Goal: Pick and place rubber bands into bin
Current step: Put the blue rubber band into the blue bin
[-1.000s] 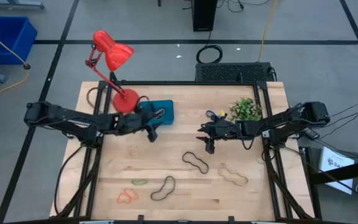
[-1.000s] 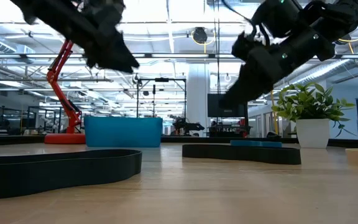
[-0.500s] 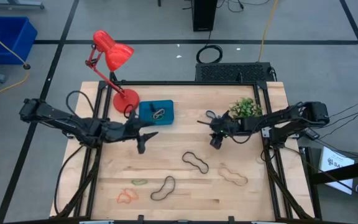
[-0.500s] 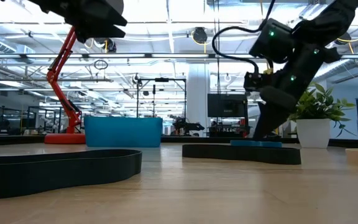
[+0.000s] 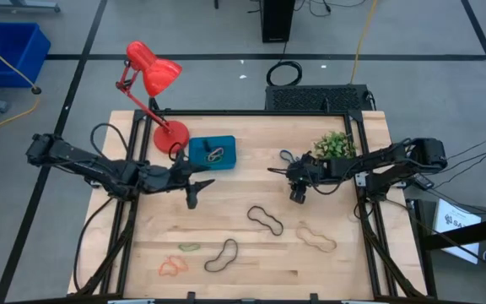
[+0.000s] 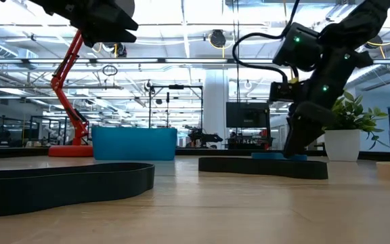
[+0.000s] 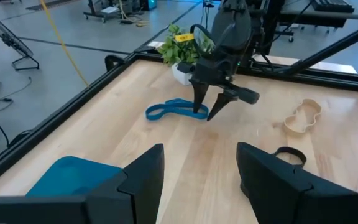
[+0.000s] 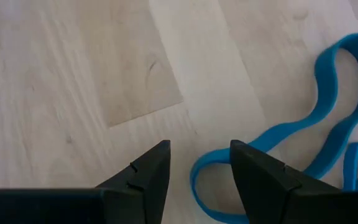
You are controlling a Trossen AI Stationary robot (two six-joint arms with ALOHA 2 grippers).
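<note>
Writing: none legible; plant point(image 7: 182, 46) carries a yellow tag, unreadable. Right gripper point(image 5: 297, 197) open, empty, tips over blue rubber band point(image 8: 316, 155), centre-right. Left gripper point(image 5: 192, 201) open, empty, centre-left.

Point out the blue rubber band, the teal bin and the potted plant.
blue rubber band point(image 8: 328, 99): right wrist view, on the band's upper loop.
teal bin point(image 5: 199, 149): high view, bare floor near its left wall.
potted plant point(image 6: 342, 144): low view, its white pot.

My desk point(image 5: 243, 245) was pale, matt wood with visible grain; the blue band point(image 8: 328, 124) looked smooth, rubbery.
</note>
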